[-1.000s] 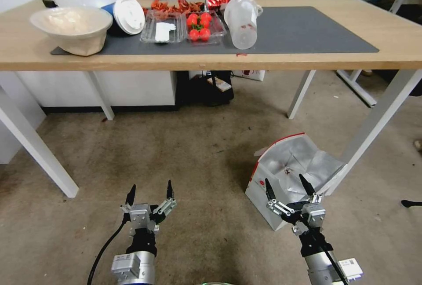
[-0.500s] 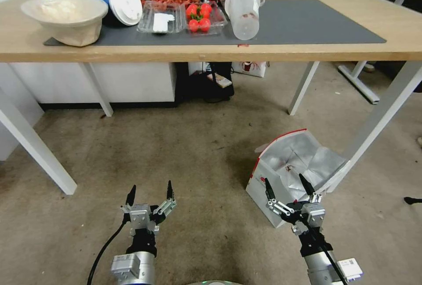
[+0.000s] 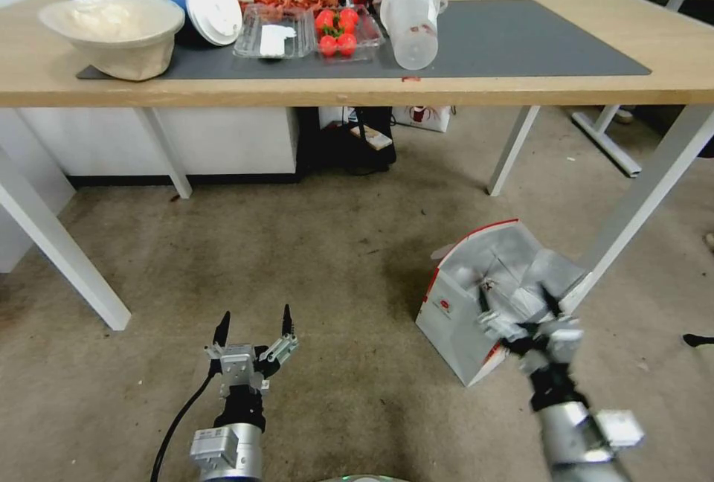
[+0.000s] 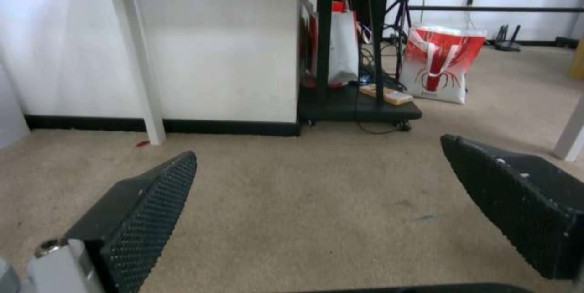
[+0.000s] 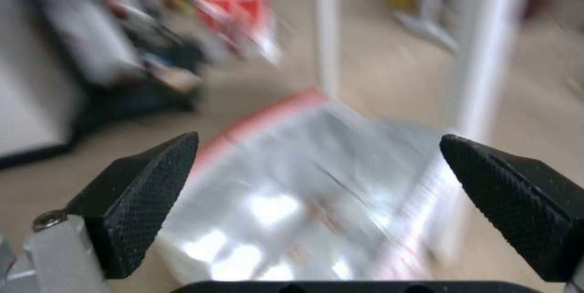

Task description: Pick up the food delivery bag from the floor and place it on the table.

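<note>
From the head view, the food delivery bag [image 3: 476, 303] stands open on the floor [image 3: 312, 274] beside a white leg of the table [image 3: 520, 88]. The right gripper [image 3: 518, 300] is over the bag's near edge, its fingers spread apart. The right wrist view looks between those fingers into the bag's silver lining [image 5: 316, 183], with the red rim at the far side.

The left gripper [image 3: 253, 322] hangs above bare floor, well apart from the bag, fingers also apart. The left wrist view shows what the head view mostly hides under the table: a red-and-white carrier bag [image 4: 441, 62] and a black stand [image 4: 359, 106] against a white panel.

On the table's dark mat [image 3: 520, 39] sit bowls, a tray of tomatoes [image 3: 338, 28] and a clear jug [image 3: 409, 21].
</note>
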`<state>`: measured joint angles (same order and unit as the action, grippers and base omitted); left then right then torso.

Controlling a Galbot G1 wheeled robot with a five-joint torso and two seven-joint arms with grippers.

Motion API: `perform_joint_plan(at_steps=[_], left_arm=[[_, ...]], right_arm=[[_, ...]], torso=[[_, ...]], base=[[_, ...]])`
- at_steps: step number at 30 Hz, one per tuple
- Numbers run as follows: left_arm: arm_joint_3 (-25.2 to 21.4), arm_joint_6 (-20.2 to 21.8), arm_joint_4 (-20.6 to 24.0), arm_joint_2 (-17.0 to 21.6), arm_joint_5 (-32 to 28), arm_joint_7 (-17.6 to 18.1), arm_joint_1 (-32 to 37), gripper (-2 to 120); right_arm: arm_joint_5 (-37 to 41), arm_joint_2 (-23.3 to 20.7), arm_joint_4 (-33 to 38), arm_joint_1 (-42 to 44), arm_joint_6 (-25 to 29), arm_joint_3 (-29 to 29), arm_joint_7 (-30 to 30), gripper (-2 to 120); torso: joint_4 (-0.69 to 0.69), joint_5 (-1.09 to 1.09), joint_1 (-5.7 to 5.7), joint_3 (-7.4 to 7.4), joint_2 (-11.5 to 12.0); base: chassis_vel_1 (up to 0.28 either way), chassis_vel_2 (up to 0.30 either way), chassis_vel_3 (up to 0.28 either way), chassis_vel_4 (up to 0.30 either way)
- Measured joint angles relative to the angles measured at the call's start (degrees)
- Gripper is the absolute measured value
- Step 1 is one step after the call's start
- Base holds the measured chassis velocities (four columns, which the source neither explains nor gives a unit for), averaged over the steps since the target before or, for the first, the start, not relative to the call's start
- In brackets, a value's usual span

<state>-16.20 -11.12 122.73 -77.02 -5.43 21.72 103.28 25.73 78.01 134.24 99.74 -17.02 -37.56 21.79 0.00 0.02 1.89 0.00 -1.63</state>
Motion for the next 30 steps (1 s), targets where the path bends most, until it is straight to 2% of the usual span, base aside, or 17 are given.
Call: perform_joint_plan(at_steps=[1,2,4,5,6,9,10,14,21,26,30], left_arm=[[0.0,0.0,0.0,0.0,0.0,0.0,0.0,100],[0.0,0.0,0.0,0.0,0.0,0.0,0.0,100],[0.0,0.1,0.0,0.2,0.0,0.0,0.0,100],[-0.1,0.1,0.0,0.2,-0.1,0.0,0.0,100],[-0.1,0.1,0.0,0.2,-0.1,0.0,0.0,100],[0.0,0.2,0.0,0.1,-0.1,0.0,0.0,100],[0.0,0.2,0.0,0.1,-0.1,0.0,0.0,100],[0.0,0.3,0.0,-0.1,0.0,0.0,0.0,100],[-0.2,0.3,-0.2,-0.3,0.0,0.0,0.0,100],[-0.5,0.3,-0.5,-0.5,-0.1,0.0,-0.3,100],[-0.6,0.4,-0.5,-0.4,-0.1,0.0,-0.2,100]], right_arm=[[3.1,-2.0,0.0,-0.7,-2.5,-0.6,3.0,100],[3.1,-2.0,0.0,-0.7,-2.5,-0.6,3.0,100],[9.4,-6.3,-0.9,-2.6,-6.5,-1.9,8.0,100],[15.1,-9.5,-2.1,-4.6,-9.4,-2.6,11.5,100],[15.1,-9.5,-2.1,-4.6,-9.4,-2.6,11.5,100],[27.1,-14.0,-6.2,-10.1,-12.5,-2.3,17.8,100],[27.1,-14.0,-6.2,-10.1,-12.5,-2.3,17.8,100],[38.2,-16.7,-12.9,-17.8,-14.4,0.5,25.3,100],[40.9,-17.8,-16.8,-21.7,-15.1,2.4,28.3,100],[45.1,-18.6,-24.9,-28.8,-15.1,5.9,30.9,100],[45.5,-18.4,-25.9,-29.4,-15.3,6.6,31.3,100]], torso=[[0.01,0.00,0.01,0.00,0.0],[0.01,0.00,0.01,0.00,0.0],[0.01,0.00,0.02,0.00,0.0],[0.00,0.00,0.02,0.00,-0.1],[0.00,0.00,0.02,0.00,-0.1],[0.00,0.01,0.03,0.00,-0.1],[0.00,0.01,0.03,0.00,-0.1],[0.00,-0.01,0.04,0.00,-0.2],[0.00,-0.01,0.05,0.00,-0.2],[0.00,-0.01,0.05,0.00,-0.2],[0.00,-0.01,0.06,0.00,-0.2]], base=[[0.000,0.000,0.000,0.000],[0.000,0.000,0.000,0.000],[0.000,0.000,0.000,0.000],[0.000,0.000,0.000,0.000],[0.000,0.000,0.000,0.000],[0.000,0.000,0.000,0.000],[0.000,0.000,0.000,0.000],[0.000,0.000,0.000,0.000],[0.000,0.000,0.000,0.000],[0.000,0.000,0.000,0.000],[0.000,0.000,0.000,0.000]])
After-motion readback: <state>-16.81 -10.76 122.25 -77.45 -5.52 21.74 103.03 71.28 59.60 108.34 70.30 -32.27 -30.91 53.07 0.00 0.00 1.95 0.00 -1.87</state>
